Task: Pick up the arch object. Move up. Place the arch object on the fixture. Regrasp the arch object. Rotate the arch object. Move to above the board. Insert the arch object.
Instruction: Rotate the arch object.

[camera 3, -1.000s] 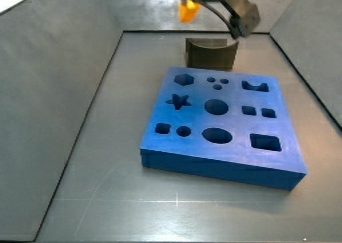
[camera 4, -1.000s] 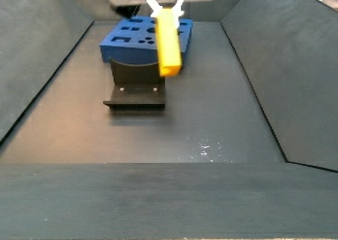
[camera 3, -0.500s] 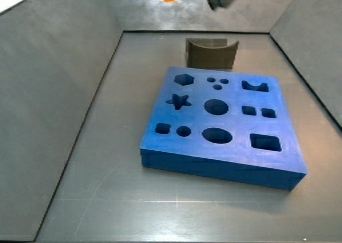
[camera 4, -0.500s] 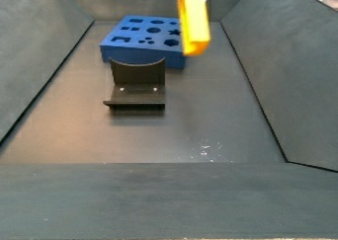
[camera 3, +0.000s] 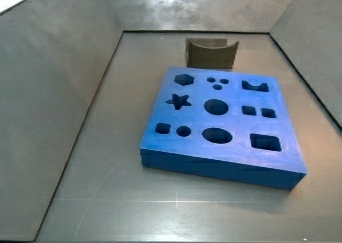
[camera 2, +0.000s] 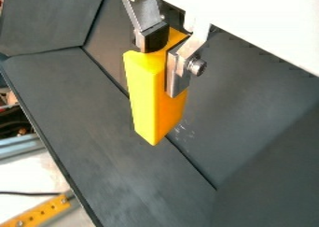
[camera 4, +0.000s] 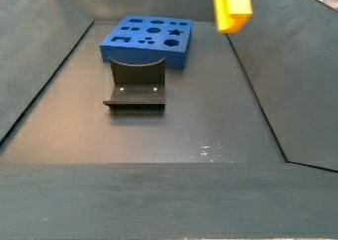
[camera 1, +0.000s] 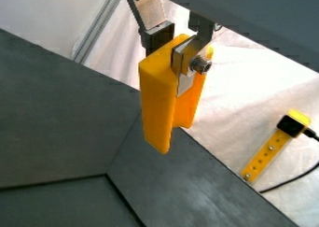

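Arch object (camera 1: 169, 98) higher now, in the hand (camera 1: 173, 46).

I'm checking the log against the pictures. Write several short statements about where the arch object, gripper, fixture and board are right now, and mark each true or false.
1. The gripper is shut on the arch object. True.
2. The arch object rests in the fixture. False: it hangs in the air, held at its upper end.
3. The board has a piece in its star hole. False: every visible hole is empty.
4. The fixture's notch is empty in both side views. True.
5. The arch object is blue. False: it is yellow-orange.
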